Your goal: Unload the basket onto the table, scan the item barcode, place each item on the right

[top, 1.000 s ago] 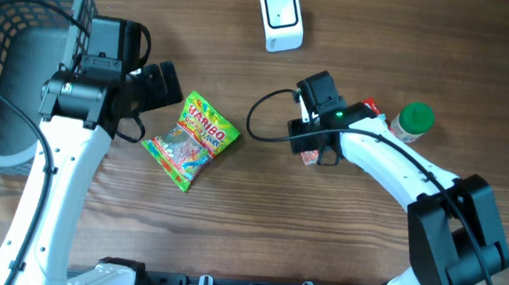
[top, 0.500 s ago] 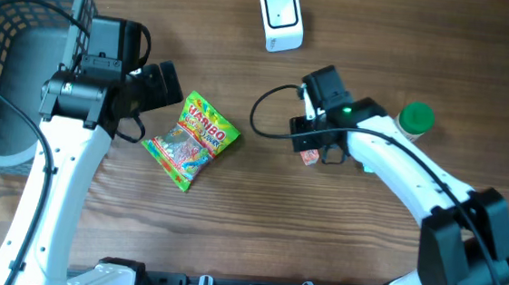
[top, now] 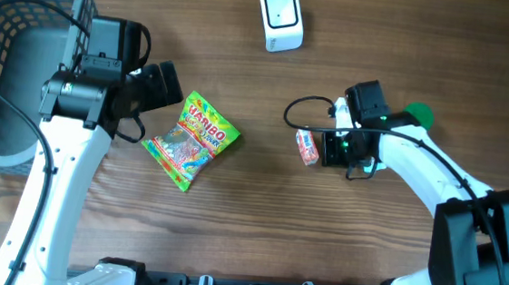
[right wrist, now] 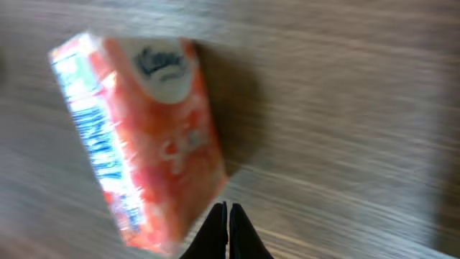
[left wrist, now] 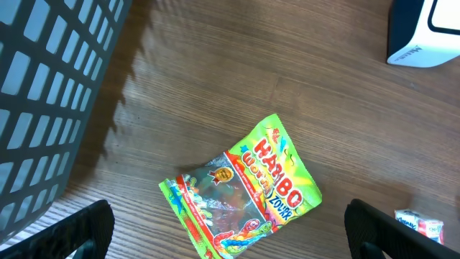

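The small orange-pink soft pack of Kleenex tissues (top: pixel 307 147) stands on its narrow side on the wooden table (top: pixel 256 234), below and a little right of the white box-shaped barcode scanner (top: pixel 281 19) and well apart from it. The right gripper (right wrist: pixel 226 229) sits just beside the pack's right edge, jaws pressed together on nothing. The left gripper (top: pixel 160 90) hangs with jaws spread wide beside a green Haribo sweets bag (top: pixel 191 139), near the dark wire basket (top: pixel 6 59).

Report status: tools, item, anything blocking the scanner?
Left tool open, beside Haribo bag. Right tool shut, empty, tips at edge of Kleenex pack. Nothing between pack and scanner.
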Motion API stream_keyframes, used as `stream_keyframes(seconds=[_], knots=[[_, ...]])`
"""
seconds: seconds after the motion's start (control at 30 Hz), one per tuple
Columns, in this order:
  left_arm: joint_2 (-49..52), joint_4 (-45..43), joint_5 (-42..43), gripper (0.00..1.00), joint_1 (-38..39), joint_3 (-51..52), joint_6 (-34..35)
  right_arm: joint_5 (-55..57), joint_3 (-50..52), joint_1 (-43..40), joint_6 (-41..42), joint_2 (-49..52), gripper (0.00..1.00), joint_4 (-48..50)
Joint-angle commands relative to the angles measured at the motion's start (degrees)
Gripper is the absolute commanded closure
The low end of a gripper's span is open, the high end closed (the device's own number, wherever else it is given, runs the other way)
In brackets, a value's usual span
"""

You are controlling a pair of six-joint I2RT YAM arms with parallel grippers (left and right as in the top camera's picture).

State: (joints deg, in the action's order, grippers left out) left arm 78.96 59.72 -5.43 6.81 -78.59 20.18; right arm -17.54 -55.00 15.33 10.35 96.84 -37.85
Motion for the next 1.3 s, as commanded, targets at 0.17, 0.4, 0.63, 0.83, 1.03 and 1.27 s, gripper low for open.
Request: stream_keyframes(seconds=[0.17,0.4,0.63,0.83,1.03,1.27], knots=[[0.2,-0.2,0.3,0.0,0.2,0.0,-0.3,-5.7,0.4,0.2,-1.1,-0.7,0.94,2.5],[0.2,-0.2,0.3,0.0,0.2,0.0,-0.3,-4.4,0.4,0.2,2.6,-0.7,0.94,5.0],[0.2,-0.2,0.3,0.0,0.2,0.0,-0.3,-19.8,0.4,0.2,-3.3,-0.7,0.92,7.0],[0.2,-0.2,0.3,0.0,0.2,0.0,-0.3,-12.2,0.4,0.2,-1.2,-0.7,0.76,8.9],[0.2,-0.2,0.3,0.0,0.2,0.0,-0.3,-12.1,0.4,0.2,1.7,-0.1,0.64,10.5],[0.2,-0.2,0.3,0.0,0.2,0.0,-0.3,-11.9,0.4,3.5,1.4,5.1,0.63,14.8]])
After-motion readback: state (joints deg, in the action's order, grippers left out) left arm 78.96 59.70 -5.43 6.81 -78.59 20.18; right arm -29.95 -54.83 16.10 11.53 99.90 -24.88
